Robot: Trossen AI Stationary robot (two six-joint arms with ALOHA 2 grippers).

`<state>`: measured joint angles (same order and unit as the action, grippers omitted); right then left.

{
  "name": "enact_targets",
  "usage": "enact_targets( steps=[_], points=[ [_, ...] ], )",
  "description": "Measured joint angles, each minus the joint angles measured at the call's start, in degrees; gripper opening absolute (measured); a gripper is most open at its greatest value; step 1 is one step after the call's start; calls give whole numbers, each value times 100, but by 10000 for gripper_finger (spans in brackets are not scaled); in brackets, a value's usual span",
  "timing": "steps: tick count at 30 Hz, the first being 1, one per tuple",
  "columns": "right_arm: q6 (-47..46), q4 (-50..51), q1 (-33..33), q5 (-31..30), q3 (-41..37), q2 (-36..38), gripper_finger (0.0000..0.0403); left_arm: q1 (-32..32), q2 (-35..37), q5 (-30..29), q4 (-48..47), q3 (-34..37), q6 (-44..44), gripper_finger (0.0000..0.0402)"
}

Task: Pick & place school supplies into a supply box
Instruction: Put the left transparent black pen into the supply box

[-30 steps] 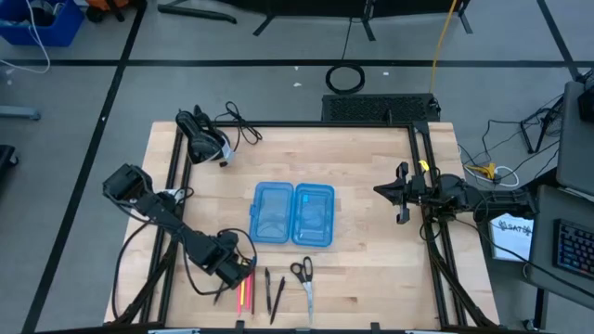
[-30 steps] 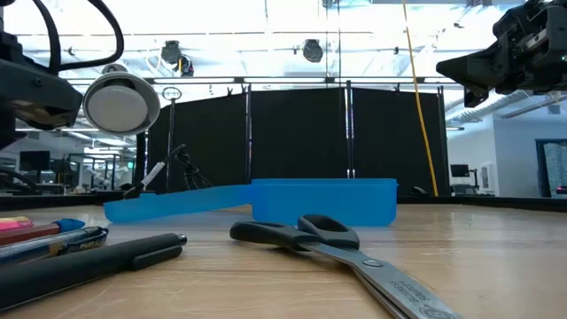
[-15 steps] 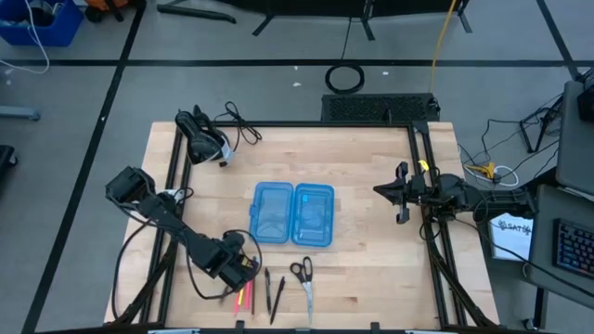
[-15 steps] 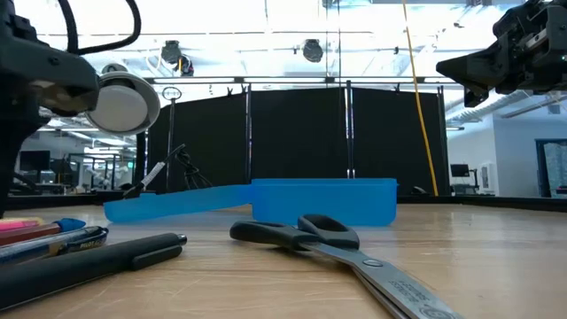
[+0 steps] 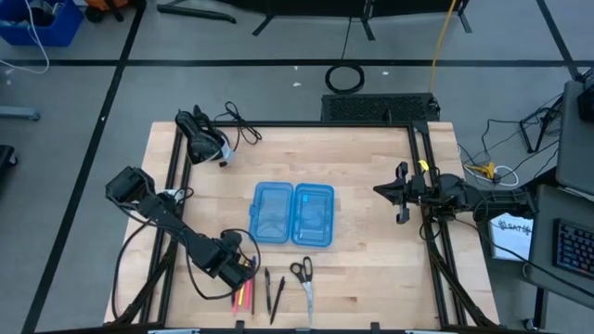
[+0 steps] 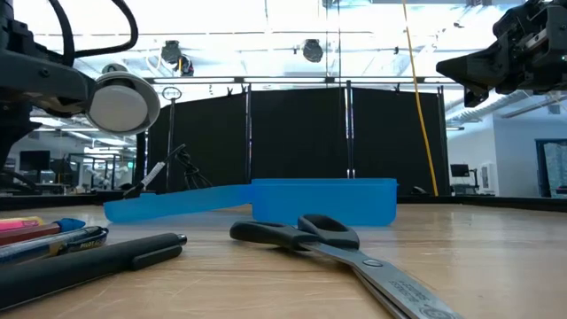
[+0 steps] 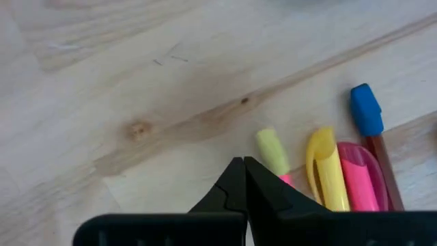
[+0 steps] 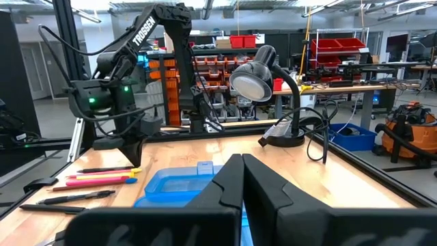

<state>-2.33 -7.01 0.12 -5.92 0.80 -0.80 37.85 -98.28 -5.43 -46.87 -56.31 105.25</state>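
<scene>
Both pincers: closed, we see nothing held
Left pincer: low over surface — beside pens
Right pincer: raised, well apart from box
Scissors: near box

Left pincer close above the worktop, its own dark fingers covering the near ends of the pens just beside it. Picture edge cuts off the pink one. From above, the pens partly vanish under the arm, too thin to count.
</scene>
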Motion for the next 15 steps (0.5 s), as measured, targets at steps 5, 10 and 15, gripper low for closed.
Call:
enact_targets(
  steps=[5,10,15],
  points=[
    [-1,0,0,-2,0,0,0,-2,5,29,-506,-241,-2,0],
    [-1,0,0,-2,0,0,0,-38,15,43,-1224,-726,-4,0],
    [-2,0,0,-2,0,0,0,-18,17,103,-897,-814,125,11]
  ],
)
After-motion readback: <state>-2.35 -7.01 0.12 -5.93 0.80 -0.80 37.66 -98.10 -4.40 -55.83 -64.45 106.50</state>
